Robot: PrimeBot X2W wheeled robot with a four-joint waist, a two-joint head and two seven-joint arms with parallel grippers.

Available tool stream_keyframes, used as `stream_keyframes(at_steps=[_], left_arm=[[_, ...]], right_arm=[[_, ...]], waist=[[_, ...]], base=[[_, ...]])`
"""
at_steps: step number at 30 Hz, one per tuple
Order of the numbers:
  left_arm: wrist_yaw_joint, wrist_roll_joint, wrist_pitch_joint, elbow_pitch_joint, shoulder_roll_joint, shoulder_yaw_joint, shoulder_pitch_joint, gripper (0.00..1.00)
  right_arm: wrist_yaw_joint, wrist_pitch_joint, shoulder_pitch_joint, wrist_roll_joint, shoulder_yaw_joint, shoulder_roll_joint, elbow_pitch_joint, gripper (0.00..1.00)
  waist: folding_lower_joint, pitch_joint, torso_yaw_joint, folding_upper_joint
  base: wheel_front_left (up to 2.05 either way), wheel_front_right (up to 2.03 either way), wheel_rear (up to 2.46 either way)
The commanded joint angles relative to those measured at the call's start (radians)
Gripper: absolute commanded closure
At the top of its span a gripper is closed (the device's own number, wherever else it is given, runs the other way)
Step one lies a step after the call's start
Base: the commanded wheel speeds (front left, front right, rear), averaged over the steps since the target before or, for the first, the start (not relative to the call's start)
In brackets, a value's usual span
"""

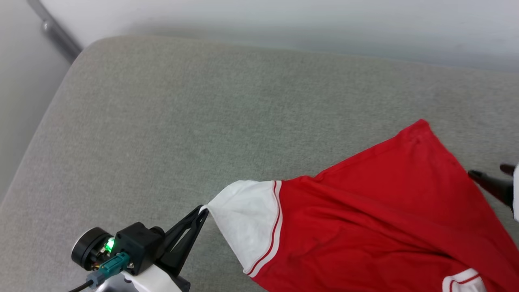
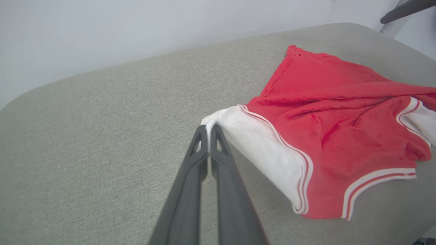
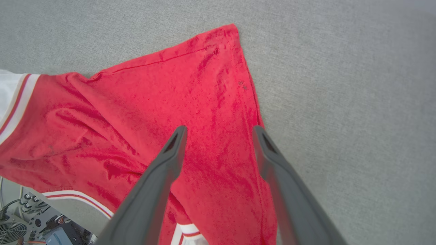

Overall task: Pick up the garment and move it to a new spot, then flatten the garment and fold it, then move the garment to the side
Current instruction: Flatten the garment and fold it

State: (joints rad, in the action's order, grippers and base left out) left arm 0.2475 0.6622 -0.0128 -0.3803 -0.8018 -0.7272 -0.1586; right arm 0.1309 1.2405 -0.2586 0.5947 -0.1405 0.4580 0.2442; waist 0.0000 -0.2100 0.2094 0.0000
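Left gripper (image 1: 202,210), nearest, clamps the white sleeve tip (image 1: 227,198) of the red jersey T-shirt (image 1: 365,211), rumpled on a grey upholstered cushion (image 1: 162,113). Right gripper (image 3: 219,131), wide open, is poised over its red body. Flattening likely in hand; next, grasp the opposite edge and tension.

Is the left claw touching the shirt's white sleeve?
Touching. The left wrist view shows the left claw shut on the garment at its white sleeve tip.

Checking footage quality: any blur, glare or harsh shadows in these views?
Head view: soft light, no glare, the garment sharp. Left wrist view: left gripper slightly soft up close. Right wrist view: right gripper blurred near the bottom edge.
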Motion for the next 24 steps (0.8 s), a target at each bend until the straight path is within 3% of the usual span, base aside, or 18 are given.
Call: stream_keyframes(at_steps=[1, 7, 12, 24], left_arm=[[0.003, -0.015, 0.000, -0.008, 0.011, 0.000, -0.022, 1.00], [-0.018, -0.038, 0.011, -0.003, 0.047, -0.023, -0.060, 1.00], [-0.035, -0.051, 0.021, 0.006, 0.084, -0.039, -0.094, 1.00], [-0.065, -0.050, 0.050, 0.058, 0.151, -0.066, -0.134, 1.00]], right_arm=[[0.000, 0.023, -0.074, -0.034, 0.033, -0.008, -0.032, 0.00], [0.000, 0.085, -0.262, -0.149, 0.083, -0.045, -0.196, 0.00], [0.000, 0.081, -0.346, -0.229, 0.100, -0.023, -0.324, 0.00], [0.000, 0.079, -0.318, -0.262, 0.129, 0.022, -0.490, 0.00]], waist=[[0.0000, -0.045, 0.040, 0.0000], [0.0000, -0.124, 0.109, 0.0000], [0.0000, -0.174, 0.161, 0.0000], [0.0000, -0.224, 0.228, 0.0000]], base=[[0.00, 0.00, 0.00], [0.00, 0.00, 0.00], [0.00, 0.00, 0.00], [0.00, 0.00, 0.00]])
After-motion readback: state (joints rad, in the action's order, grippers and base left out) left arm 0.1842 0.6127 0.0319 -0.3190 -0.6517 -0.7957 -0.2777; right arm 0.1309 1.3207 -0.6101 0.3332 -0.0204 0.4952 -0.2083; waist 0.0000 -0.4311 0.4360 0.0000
